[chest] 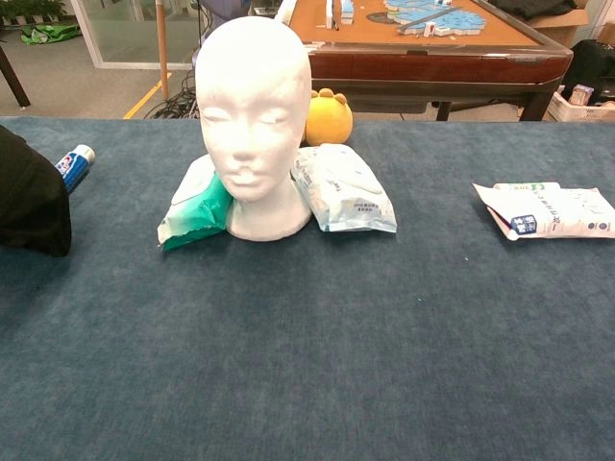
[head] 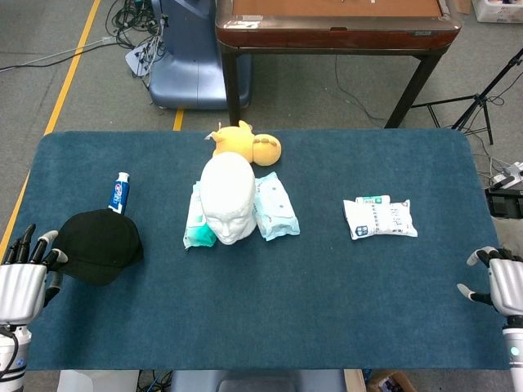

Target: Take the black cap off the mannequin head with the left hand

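Cap's off: the black cap [head: 98, 245] is at nine o'clock from the bare mannequin head [head: 228, 198], left hand [head: 23, 278] still holding it.

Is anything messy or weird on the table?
Nothing is spilled or broken. The mannequin head stands bare and upright, wedged between two wipe packs. The black cap is held above the table by the left hand. A small tube lies on its side beyond the cap.
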